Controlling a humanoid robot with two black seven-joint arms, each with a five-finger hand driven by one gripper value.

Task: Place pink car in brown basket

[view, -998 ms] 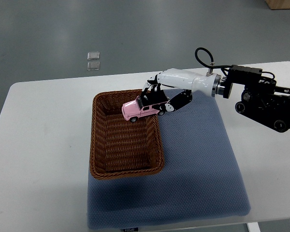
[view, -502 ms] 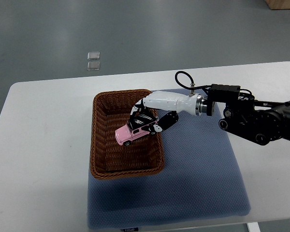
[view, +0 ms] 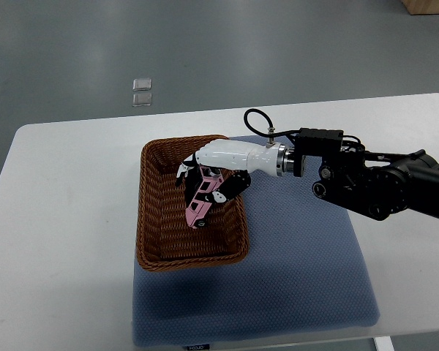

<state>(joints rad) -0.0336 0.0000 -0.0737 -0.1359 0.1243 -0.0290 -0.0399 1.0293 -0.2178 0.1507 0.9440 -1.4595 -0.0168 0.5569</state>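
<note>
Over the brown basket's point(view: 148, 219) inner floor, toward its far right part, the white and black fingers point(view: 221, 196) of the right hand point(view: 208, 179) are curled around the pink car point(view: 201, 202), grasping it by its upper end. The car is tipped steeply, its lower end pointing down at the woven bottom near the basket's middle, its upper end tucked under the palm. Whether the lowest wheel already touches the weave cannot be told from this angle. Dark windows and a wheel show on the side facing the camera.

Behind the fingers, the glossy white shell of the hand crosses above the basket's far right corner and joins a metal wrist ring. A black cable loops up from the wrist. Beyond it, the black right arm point(view: 373, 186) stretches away from the basket to the picture's right edge.

The basket is an oblong of brown wicker. Its near end and right side rest on a blue-grey mat point(view: 307, 270), while its left side lies along the mat's left edge. The mat spreads from the basket toward the near table edge and to the right, under the arm. The table's far edge lies just beyond the basket's far rim.

Farther off than the basket, past the table, two small clear square objects point(view: 141, 91) sit one behind the other on the grey floor point(view: 278, 44). A corner of something tan shows at the upper right corner, well apart from the basket.
</note>
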